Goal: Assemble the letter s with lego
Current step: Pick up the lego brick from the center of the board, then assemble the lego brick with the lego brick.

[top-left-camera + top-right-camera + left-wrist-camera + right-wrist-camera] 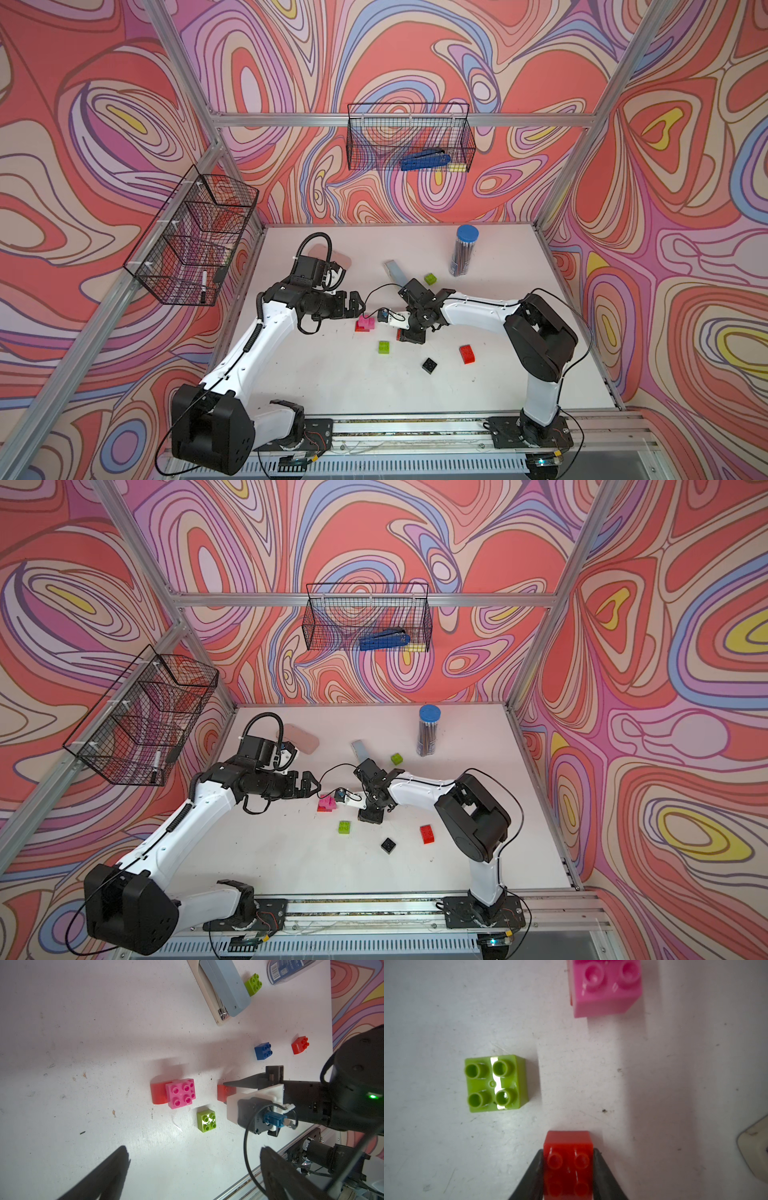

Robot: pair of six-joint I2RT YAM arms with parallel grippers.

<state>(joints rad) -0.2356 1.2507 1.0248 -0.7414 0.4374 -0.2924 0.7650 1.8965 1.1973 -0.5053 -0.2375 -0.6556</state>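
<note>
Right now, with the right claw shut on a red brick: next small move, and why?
Probably lift slightly: the right claw grips the red brick by its sides, seemingly resting on the table, and the pink brick sits apart from it.

In both top views two arms are seen, each made of white shells and black joint housings. The left arm (276, 328) is bolted on a black base plate (320, 430) at the lower left of the frame, the right arm (478, 309) on a second plate (500, 428) at the lower right. A ribbed black hose (313, 235) is carried by the left arm. In the left wrist view, black pointed fingers (241, 1083) are shown at the centre right, beside a white camera mount (232, 1109) with a blue plug (273, 1121) and a thin black cable (245, 1142). A green light (372, 1096) is lit on the black housing.
</note>
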